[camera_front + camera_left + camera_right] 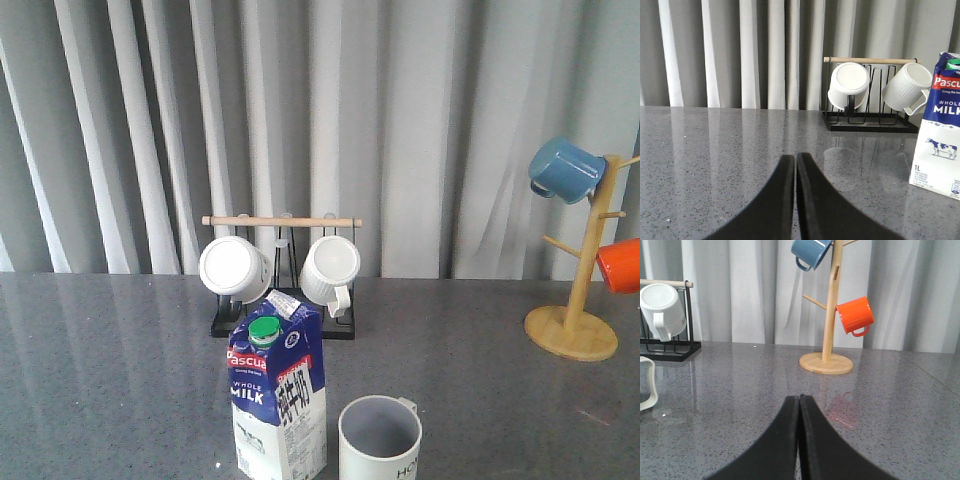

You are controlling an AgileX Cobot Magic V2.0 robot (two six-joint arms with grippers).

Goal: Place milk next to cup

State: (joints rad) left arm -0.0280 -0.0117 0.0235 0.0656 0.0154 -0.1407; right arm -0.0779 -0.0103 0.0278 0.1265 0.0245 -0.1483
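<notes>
The milk carton (pixel 278 398), dark blue and white with a green cap and red "Pascual" band, stands upright near the table's front edge. The pale grey-white cup (pixel 379 440) with dark lettering stands just to its right, a small gap between them. The carton also shows in the left wrist view (pixel 939 130), and the cup's handle in the right wrist view (pixel 647 385). My left gripper (pixel 795 157) is shut and empty, low over the table left of the carton. My right gripper (pixel 799 398) is shut and empty, right of the cup. Neither gripper shows in the front view.
A black wire rack (pixel 284 325) with a wooden bar holds two white mugs (pixel 235 268) behind the carton. A wooden mug tree (pixel 575 320) at the right carries a blue mug (pixel 565 170) and an orange mug (pixel 620 265). Grey curtains hang behind the grey speckled table (pixel 110 380).
</notes>
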